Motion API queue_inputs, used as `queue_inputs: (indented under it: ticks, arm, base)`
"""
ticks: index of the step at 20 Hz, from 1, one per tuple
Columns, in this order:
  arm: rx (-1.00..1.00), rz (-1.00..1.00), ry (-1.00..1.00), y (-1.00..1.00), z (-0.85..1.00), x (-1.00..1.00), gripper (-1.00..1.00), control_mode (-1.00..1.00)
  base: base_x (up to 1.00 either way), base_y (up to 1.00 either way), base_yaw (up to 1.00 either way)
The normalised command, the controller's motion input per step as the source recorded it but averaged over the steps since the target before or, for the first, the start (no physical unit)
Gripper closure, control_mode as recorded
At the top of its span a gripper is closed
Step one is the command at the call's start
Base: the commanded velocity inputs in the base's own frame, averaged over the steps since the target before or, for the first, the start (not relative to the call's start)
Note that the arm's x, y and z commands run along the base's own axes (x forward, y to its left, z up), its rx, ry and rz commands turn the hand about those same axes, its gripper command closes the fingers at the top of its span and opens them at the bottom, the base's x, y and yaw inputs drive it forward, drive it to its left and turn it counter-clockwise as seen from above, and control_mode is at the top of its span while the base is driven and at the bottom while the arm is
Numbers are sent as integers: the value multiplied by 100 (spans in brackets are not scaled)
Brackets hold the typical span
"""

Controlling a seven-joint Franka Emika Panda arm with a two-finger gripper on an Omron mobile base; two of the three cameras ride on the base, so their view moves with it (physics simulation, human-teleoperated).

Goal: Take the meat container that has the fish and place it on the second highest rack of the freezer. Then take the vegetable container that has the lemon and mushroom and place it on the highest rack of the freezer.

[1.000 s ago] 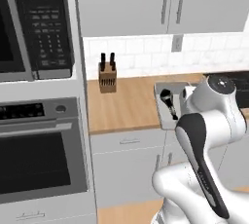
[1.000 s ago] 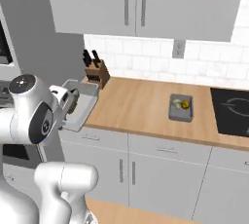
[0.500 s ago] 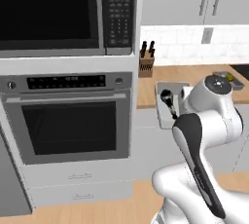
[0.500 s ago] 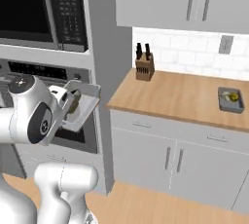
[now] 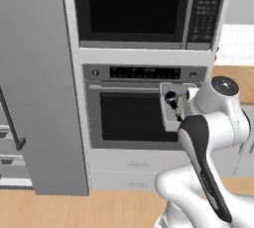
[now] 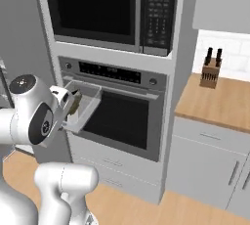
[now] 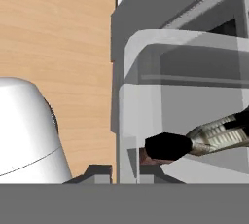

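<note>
Facing you is the tall grey freezer, which takes up the left of the left base view; its dark vertical bar handle and the edges of pale shelves show at the far left. Beside it stands the built-in column with the microwave above and the oven below. The white arm rises in front of the oven and carries the meat container, a clear, pale grey rectangular tray held in the air level with the oven door, well apart from the freezer.

Refer to the right base view for what the left one lacks: the wooden counter with a knife block, and the container seen from its other side, tilted, next to the wrist.

Consult the hand view for detail. There the fish lies inside the tray: a glossy black rounded end running into a ribbed, silvery-grey body, much smaller than the tray. The gripper grasps the container wall, its dark finger tips pressed on either side of the rim. Wooden floor fills the view's upper left.
</note>
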Motion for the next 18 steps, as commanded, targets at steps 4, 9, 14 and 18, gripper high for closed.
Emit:
queue_inputs:
  ticks: [4,9,14,18]
  arm:
    - [0,0,0,0,0,0,100,100]
    - [0,0,0,0,0,0,100,100]
    - [0,0,0,0,0,0,100,100]
    - [0,0,0,0,0,0,100,100]
  base:
    - [32,100,20]
    - [43,100,7]
    - [36,96,-21]
    - [18,86,-28]
